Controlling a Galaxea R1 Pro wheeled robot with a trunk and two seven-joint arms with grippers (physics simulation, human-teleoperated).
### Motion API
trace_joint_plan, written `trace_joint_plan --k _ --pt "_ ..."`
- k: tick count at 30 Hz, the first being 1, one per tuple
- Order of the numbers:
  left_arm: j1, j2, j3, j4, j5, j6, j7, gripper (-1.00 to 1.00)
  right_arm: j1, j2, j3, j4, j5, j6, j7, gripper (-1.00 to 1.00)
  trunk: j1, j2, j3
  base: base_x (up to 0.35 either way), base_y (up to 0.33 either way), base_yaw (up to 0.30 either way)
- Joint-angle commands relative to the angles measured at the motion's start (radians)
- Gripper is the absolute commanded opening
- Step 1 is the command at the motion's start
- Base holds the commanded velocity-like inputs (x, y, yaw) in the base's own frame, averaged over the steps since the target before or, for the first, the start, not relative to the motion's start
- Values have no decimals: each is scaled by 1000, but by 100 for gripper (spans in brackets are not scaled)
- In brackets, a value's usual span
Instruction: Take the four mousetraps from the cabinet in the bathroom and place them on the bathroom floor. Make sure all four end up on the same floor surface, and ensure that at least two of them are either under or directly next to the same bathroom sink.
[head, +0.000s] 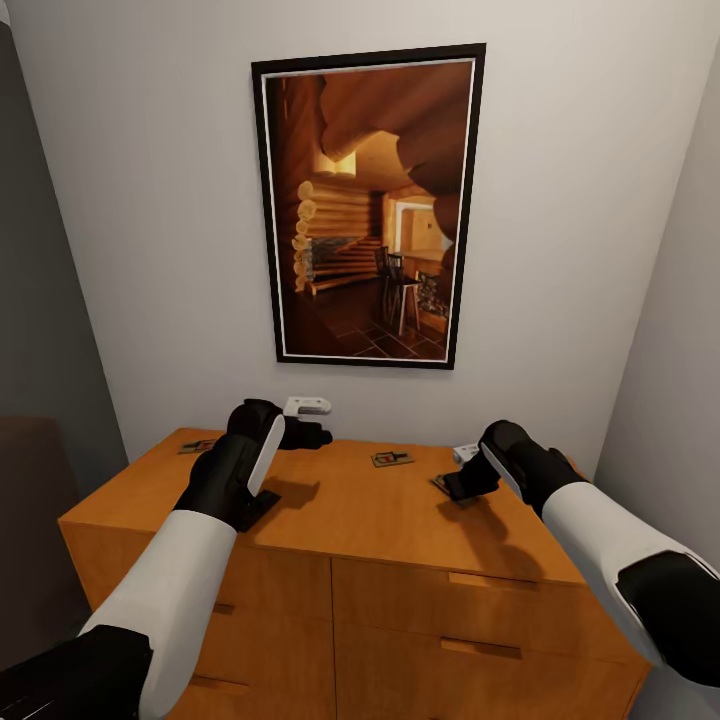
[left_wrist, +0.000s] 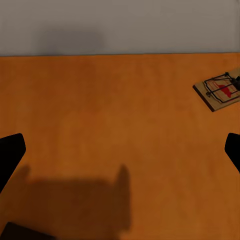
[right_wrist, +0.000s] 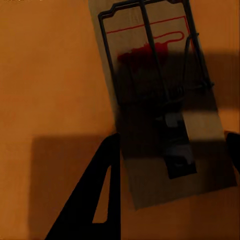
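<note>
Flat tan mousetrap (right_wrist: 165, 100), black wire frame (red print), between right pincer (right_wrist: 172, 165) fingers

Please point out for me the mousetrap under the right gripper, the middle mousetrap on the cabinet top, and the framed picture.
mousetrap under the right gripper (right_wrist: 165, 100): right wrist view, on its wooden base.
middle mousetrap (head: 392, 459): head view, its centre.
framed picture (head: 368, 205): head view, mid-image.

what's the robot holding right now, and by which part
A mousetrap. The right gripper is closed on it; the left gripper is open.
</note>
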Motion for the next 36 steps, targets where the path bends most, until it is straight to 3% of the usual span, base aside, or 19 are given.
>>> trace_joint_plan --k 1,3,4,9,17,36 --pt "-1 0 0 -1 3 4 2 100 -1 -3 9 10 17 3 -7 -100 0 -1 -1 0 0 0" --pt "-1 0 0 -1 3 4 1 100 -1 -4 7 -11 17 3 -9 -100 0 -1 -1 0 0 0" --pt "-1 -1 0 -1 2 4 2 100 -1 -8 -155 -206 16 3 -56 -100 0 -1 -1 0 0 0" --pt "-1 -2 0 -1 2 4 2 100 -1 -8 -194 -214 15 3 -103 -100 0 -1 -1 0 0 0" --pt "-1 -2 0 -1 4 4 2 100 -1 -9 -233 -250 16 3 -143 -100 0 -1 -1 0 0 0" --pt "-1 -2 0 -1 6 4 1 100 -1 -10 -240 -285 16 3 -149 -100 0 -1 -1 0 0 0"
